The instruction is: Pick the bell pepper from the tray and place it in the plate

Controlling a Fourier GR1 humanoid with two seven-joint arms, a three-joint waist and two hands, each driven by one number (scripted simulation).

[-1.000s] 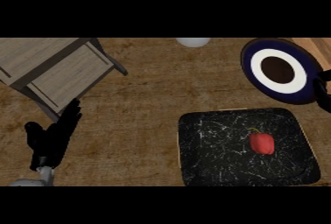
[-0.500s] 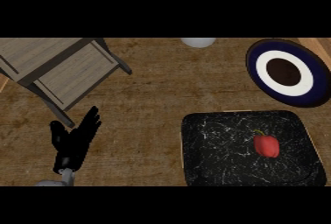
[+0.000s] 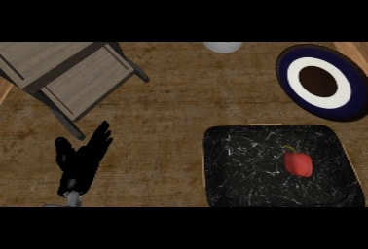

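Over on the right of the desk (image 3: 179,112), the red bell pepper (image 3: 298,164) is sitting inside the black tray (image 3: 237,165), with the blue-and-white plate (image 3: 296,82) just beyond it. Left robot hand (image 3: 81,163) is released, fingers straight, at lower left, well apart from both.

We'd say kitchen, looks pretty home-style to us. We're looking down on a brown wood-grain counter (image 3: 179,107), and what's on it is food stuff: a round plate (image 3: 316,50) with a dark blue rim and a white ring, and a black speckled tray (image 3: 244,165) with a red bell pepper (image 3: 298,164) lying in it. A plank-built wooden stand (image 3: 79,78) sits at the far left.
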